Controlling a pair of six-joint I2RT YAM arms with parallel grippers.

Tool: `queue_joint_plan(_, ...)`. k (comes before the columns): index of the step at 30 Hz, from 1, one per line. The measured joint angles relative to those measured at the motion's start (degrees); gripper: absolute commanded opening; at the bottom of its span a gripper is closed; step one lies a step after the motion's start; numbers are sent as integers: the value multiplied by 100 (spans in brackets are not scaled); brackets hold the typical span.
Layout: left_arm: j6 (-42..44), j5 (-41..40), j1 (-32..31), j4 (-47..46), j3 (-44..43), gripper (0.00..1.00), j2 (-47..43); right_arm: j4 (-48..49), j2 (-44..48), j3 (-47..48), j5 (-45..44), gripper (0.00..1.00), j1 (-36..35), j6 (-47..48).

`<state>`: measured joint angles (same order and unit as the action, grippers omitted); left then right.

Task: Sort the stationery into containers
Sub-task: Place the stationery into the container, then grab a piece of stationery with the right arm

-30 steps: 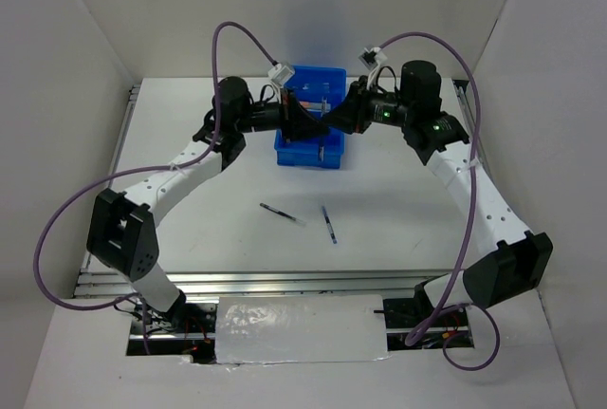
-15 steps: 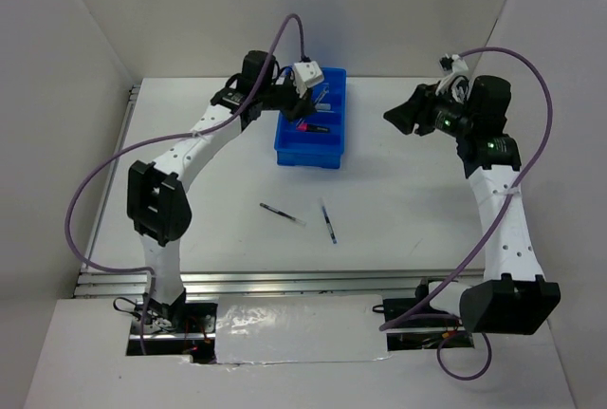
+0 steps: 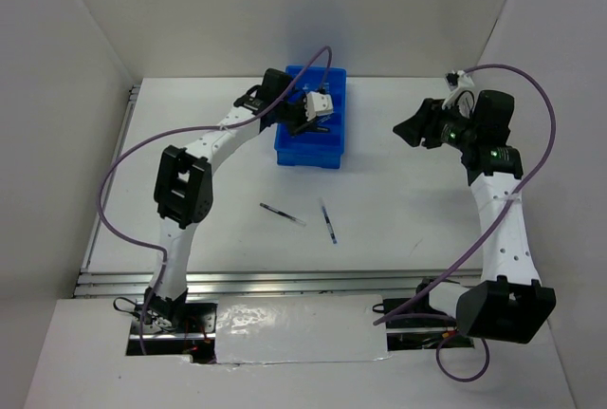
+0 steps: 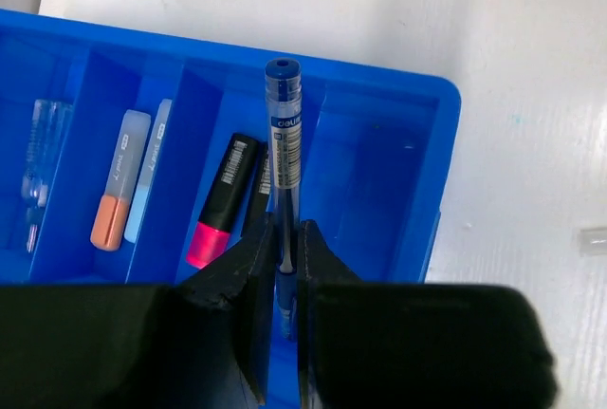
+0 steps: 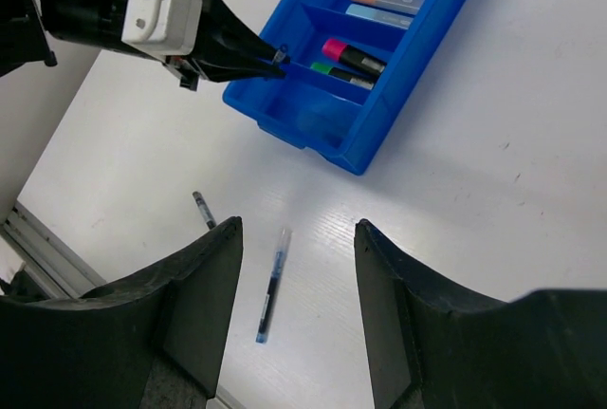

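Note:
The blue tray [image 3: 310, 155] stands at the back middle of the table. My left gripper [image 3: 318, 110] hangs over it, shut on a blue pen [image 4: 284, 139], whose shaft runs above the divider between the pink marker's compartment and the bare end compartment [image 4: 375, 181]. In the tray lie a pink marker [image 4: 221, 205], an orange marker [image 4: 116, 195] and a clear item [image 4: 38, 158]; the right wrist view also shows a green marker [image 5: 330, 71]. My right gripper [image 3: 410, 129] is open and holds nothing, right of the tray. A dark pen [image 3: 282, 213] and a blue pen [image 3: 328, 224] lie on the table.
White walls close in the table at the back and both sides. The metal rail of the table's near edge [image 3: 285, 281] runs in front of the arm bases. A purple cable [image 3: 313, 63] loops over the left wrist above the tray.
My right gripper has pulled back from the tray to the right and opened. The left arm has swung its gripper, still shut on the pen, along over the tray.

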<state>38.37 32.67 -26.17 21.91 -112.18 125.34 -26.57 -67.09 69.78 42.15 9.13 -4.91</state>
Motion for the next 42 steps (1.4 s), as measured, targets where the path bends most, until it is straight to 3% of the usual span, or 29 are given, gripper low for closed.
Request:
queue_joint_plan(8, 730, 2, 0, 289, -50, 20, 247, -103, 11, 0, 2, 58, 13, 175)
queue_joint_plan(18, 1139, -50, 0, 673, -57, 58, 284, -570, -258, -11, -254, 59, -461, 658)
queue_joint_plan(24, 1034, -72, 0, 599, -59, 58, 267, -695, -258, -131, -376, 57, -809, 907)
queue_joint_plan(29, -289, -142, 48, -409, 232, 60, -190, -782, -310, -391, -706, 53, -1572, 1104)
queue_joint_plan(36, -2645, -846, 413, -2258, 1462, 65, -2321, -717, -1226, -551, -1744, 47, -3261, 973)
queue_joint_plan(42, -3307, -1292, 815, -2675, 2850, 65, -4022, -789, -2557, -409, -2494, 40, -4087, 667)
